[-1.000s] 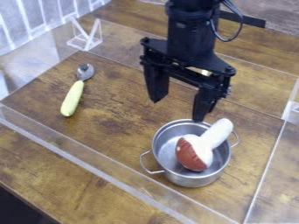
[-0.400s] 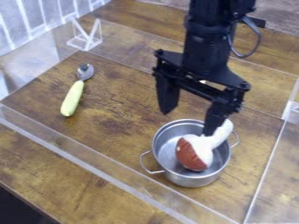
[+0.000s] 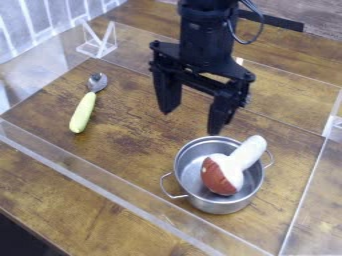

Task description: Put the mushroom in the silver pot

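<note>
The mushroom (image 3: 230, 169) lies inside the silver pot (image 3: 195, 191), reddish-brown cap down at the pot's floor, cream stem leaning out over the right rim. My gripper (image 3: 197, 103) hangs above and to the upper left of the pot, black fingers (image 3: 167, 92) spread wide. It is open with nothing between its jaws, and it stands apart from both pot and mushroom.
A spoon (image 3: 86, 104) with a yellow-green handle lies on the wooden table (image 3: 80, 190) at the left. A clear acrylic stand (image 3: 96, 40) sits at the back left. Clear raised strips (image 3: 94, 170) border the work area.
The gripper was over the pot close to the mushroom's stem a moment ago; it has moved left and back, away from the pot. The mushroom stays in the pot.
</note>
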Robot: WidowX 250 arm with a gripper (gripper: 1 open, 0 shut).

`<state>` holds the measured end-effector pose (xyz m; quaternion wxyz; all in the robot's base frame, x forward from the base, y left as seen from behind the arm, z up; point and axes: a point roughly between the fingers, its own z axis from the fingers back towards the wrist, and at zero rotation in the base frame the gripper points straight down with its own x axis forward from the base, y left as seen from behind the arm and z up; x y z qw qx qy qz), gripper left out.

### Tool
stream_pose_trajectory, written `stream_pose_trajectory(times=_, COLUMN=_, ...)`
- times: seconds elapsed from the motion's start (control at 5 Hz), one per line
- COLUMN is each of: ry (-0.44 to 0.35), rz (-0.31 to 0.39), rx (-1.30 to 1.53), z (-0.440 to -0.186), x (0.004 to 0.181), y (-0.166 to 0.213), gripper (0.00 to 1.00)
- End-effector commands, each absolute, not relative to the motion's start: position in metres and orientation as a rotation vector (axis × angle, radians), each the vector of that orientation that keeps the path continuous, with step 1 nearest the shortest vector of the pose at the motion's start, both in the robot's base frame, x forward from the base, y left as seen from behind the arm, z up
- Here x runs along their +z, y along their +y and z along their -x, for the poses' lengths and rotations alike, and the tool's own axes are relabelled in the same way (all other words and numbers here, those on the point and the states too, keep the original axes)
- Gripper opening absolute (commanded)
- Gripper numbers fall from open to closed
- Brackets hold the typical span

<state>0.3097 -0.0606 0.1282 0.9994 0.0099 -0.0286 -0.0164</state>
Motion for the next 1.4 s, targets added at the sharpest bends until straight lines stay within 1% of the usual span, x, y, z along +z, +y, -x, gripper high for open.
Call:
stream_pose_trajectory(times=0.0, ry=-0.119, rz=-0.015, rx=-0.003, z=-0.317, x=0.142, y=-0.050, gripper=1.00)
stream_pose_trajectory(times=0.2, ry=-0.107, rz=-0.020, rx=0.015, z=-0.323, x=0.135, y=-0.044, gripper=1.00)
stream_pose_trajectory(times=0.4, ry=-0.097, rz=-0.028, rx=0.019, z=-0.315, x=0.139, y=-0.038, gripper=1.00)
stream_pose_trajectory(times=0.6, ry=-0.090, rz=-0.037, rx=0.059, z=-0.317, x=0.148, y=-0.030, gripper=1.00)
stream_pose_trajectory(times=0.8, ry=-0.124, rz=-0.045, rx=0.108, z=-0.330, x=0.162, y=-0.015, gripper=1.00)
stream_pose_trajectory(times=1.0, ry=-0.171, rz=-0.039, rx=0.030, z=-0.348, x=0.148, y=-0.006, gripper=1.00)
stream_pose_trajectory(times=1.2, ry=-0.162, rz=-0.032, rx=-0.047, z=-0.350, x=0.130, y=0.001, gripper=1.00)
